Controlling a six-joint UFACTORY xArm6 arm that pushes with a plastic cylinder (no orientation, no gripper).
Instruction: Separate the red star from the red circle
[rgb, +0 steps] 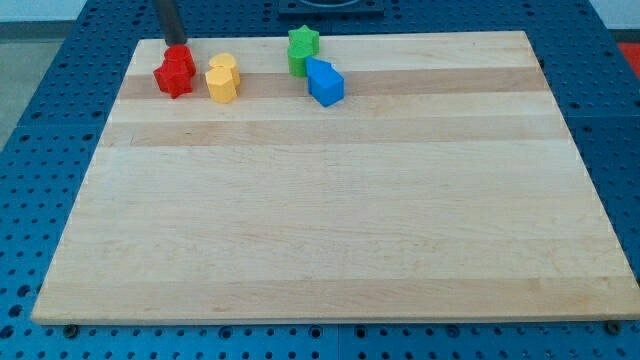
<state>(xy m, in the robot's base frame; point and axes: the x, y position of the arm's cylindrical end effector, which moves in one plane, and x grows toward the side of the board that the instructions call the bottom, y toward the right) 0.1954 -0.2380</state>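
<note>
A pale wooden counter (330, 220) is lying on a blue perforated base (40, 120). My tip (177, 44) is touching the red star (175, 72) at the view's top left; it points straight down. The tool has no jaws.

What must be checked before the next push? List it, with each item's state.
1. Tip found: ok. My tip is at the view's top edge of the red blocks.
2. Star told from circle: ok. The two red shapes can be told apart.
3. Gap between them: not ok. They look to be touching.
4. Room toward the view's right: not ok. The yellow block sits close beside them.
5. Room toward the view's top and left: not ok. The clump is near the board corner.
6. Green block and blue block out of the way: ok. Both lie well to the view's right.
</note>
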